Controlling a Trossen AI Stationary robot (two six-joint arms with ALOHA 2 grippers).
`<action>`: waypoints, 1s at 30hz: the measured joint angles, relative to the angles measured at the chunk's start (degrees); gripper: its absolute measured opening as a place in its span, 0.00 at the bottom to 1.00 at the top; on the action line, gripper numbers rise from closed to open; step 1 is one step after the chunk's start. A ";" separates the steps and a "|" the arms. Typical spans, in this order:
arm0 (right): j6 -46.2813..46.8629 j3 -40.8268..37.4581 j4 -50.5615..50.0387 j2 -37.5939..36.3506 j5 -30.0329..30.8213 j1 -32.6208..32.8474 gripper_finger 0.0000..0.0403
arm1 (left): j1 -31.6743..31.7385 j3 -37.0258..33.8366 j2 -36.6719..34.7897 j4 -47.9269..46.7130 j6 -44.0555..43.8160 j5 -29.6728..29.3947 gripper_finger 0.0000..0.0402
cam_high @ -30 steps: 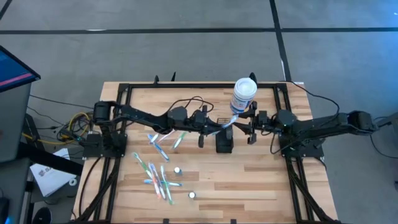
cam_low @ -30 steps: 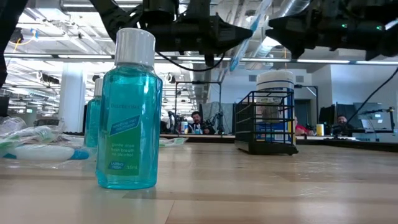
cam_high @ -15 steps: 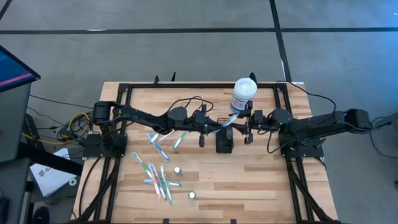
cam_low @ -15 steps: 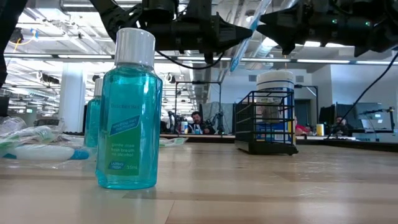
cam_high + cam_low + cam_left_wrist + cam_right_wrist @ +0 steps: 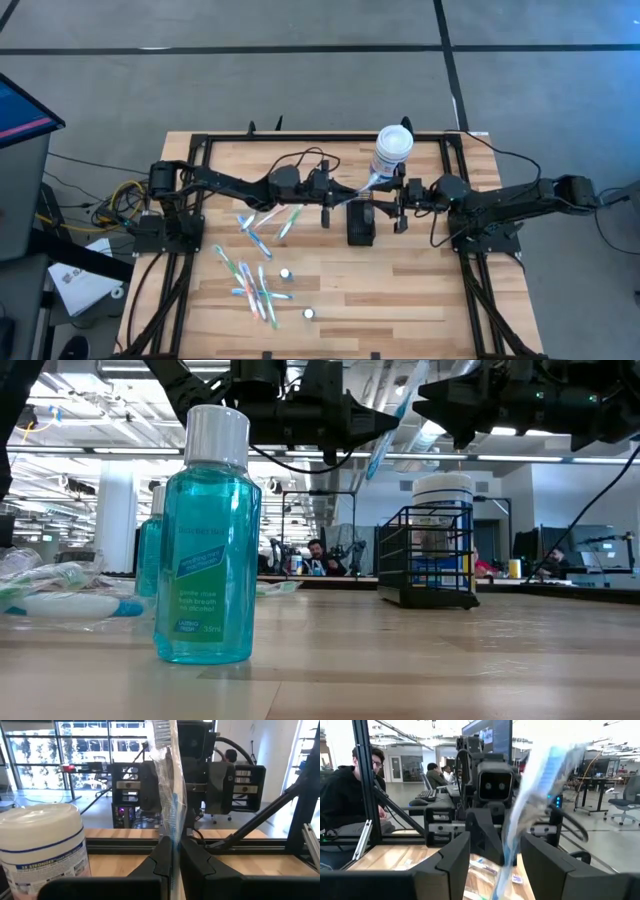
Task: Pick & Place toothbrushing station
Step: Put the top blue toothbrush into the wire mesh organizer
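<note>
My left gripper [image 5: 172, 852] reaches in from the table's left [image 5: 346, 203], shut on a toothbrush in a clear wrapper [image 5: 167, 785]. The toothbrush [image 5: 365, 190] hangs in the air above the toothbrushing station [image 5: 360, 228], a black wire caddy standing on its base in front of the white canister [image 5: 392, 150]. My right gripper [image 5: 495, 842] faces the left one from the table's right [image 5: 392, 202]. It is open, with the wrapped toothbrush [image 5: 535, 790] between its two fingers, apart from both. My left gripper pinches the wrapped toothbrush by the lower part of its handle [image 5: 173, 834] between its two fingers. The fingers come level from the table's left and lie across the brush. The brush stands nearly upright, bristle end [image 5: 157, 730] up, lifted clear above the caddy [image 5: 430, 555].
Several wrapped toothbrushes [image 5: 255, 280] and two small bottles [image 5: 286, 273] [image 5: 308, 313] lie on the table's near left. A blue mouthwash bottle [image 5: 205, 540] stands close to the low camera. Black frame rails [image 5: 300, 140] run along the table's edges. People sit beyond the table.
My right gripper has moved toward the table's left, up to the toothbrush, so that its open fingers now stand on either side of the brush. The left gripper has kept its hold, and the brush stays raised over the caddy.
</note>
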 joint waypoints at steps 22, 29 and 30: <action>0.40 0.00 4.19 0.59 0.46 0.00 0.33 | -2.18 -0.02 0.00 -1.71 0.73 -1.37 0.02; 0.31 0.00 4.86 1.44 0.45 -0.02 0.29 | -2.18 -0.02 0.00 -1.64 2.14 -1.36 0.02; 0.04 0.02 5.01 1.40 0.44 -0.04 0.29 | -2.18 -0.02 0.00 -1.64 2.16 -1.36 0.02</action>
